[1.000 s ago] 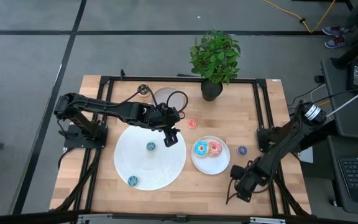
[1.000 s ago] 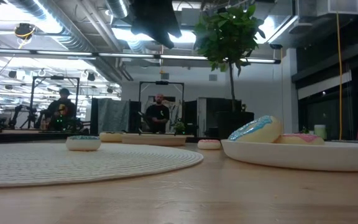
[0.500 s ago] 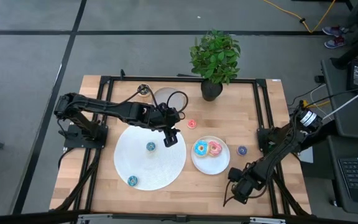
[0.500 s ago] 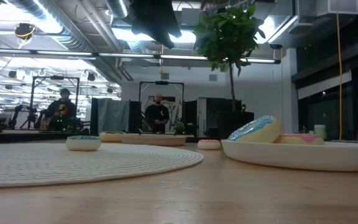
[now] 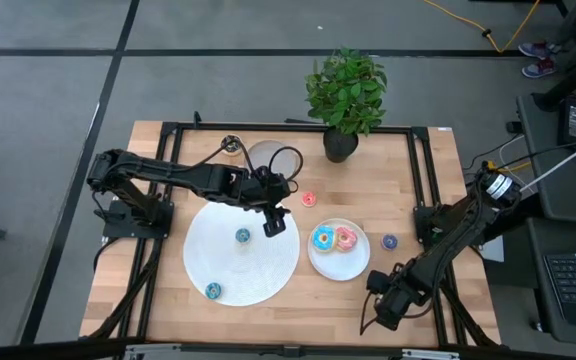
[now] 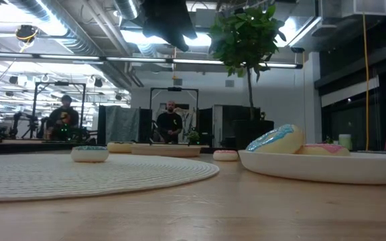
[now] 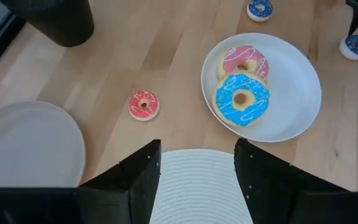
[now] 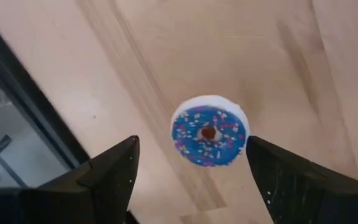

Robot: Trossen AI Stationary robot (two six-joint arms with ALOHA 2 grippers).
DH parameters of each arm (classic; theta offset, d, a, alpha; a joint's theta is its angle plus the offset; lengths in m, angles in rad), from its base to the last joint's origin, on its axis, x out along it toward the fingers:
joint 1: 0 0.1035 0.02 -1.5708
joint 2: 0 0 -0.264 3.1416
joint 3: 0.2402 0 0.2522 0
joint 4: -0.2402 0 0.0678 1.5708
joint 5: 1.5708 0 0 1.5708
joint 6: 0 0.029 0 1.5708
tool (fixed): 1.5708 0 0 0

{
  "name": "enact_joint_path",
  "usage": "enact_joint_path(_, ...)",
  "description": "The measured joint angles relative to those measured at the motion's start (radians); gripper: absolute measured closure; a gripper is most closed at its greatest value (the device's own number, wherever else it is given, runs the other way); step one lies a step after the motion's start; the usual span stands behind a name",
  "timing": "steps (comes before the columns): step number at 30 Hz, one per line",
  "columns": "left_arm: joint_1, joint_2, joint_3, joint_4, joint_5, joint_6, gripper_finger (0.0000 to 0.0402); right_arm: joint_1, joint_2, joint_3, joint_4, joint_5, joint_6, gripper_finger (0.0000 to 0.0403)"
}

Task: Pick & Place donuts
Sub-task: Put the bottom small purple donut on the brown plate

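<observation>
A white plate (image 5: 339,262) holds a larger blue donut (image 5: 322,238) and a pink donut (image 5: 345,238). A tiny red-pink donut (image 5: 308,200) and a dark blue donut (image 5: 389,242) lie on the wood. Two teal donuts (image 5: 242,236) (image 5: 213,290) lie on the large white disc (image 5: 258,265). My left gripper (image 5: 273,222) hovers open over the disc's far right rim (image 7: 196,149), holding nothing. My right gripper (image 5: 378,315) is open at the near right corner. Its fingers stand on either side of a second dark blue donut (image 8: 209,130) lying flat on the table, apart from it.
A potted plant (image 5: 345,95) stands at the far edge and a grey plate (image 5: 268,157) lies beside it. The black table frame (image 8: 36,112) runs close to my right gripper. People stand in the room beyond the table (image 6: 169,124).
My right gripper has shifted slightly toward the table's near left. The donuts and my left arm have stayed where they were.
</observation>
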Motion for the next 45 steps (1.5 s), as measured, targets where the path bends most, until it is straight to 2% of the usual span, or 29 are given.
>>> enact_joint_path(10, 0.000, 0.000, 0.000, 0.030, 0.000, 0.000, 0.0206, 0.004, 0.004, -0.001, -0.052, -0.024, 0.008, 0.0106)
enact_joint_path(28, 0.000, 0.000, 0.000, 0.029, 0.007, 0.010, 0.0206, -0.004, 0.005, -0.035, 0.010, -0.047, 0.071, 0.0106)
enact_joint_path(36, 0.000, 0.000, 0.000, 0.029, 0.010, 0.010, 0.0206, -0.026, 0.051, -0.035, 0.042, -0.101, 0.083, 0.0106)
enact_joint_path(45, 0.000, 0.000, 0.000, 0.029, 0.027, 0.010, 0.0206, -0.027, 0.083, -0.035, 0.042, -0.086, 0.086, 0.0106)
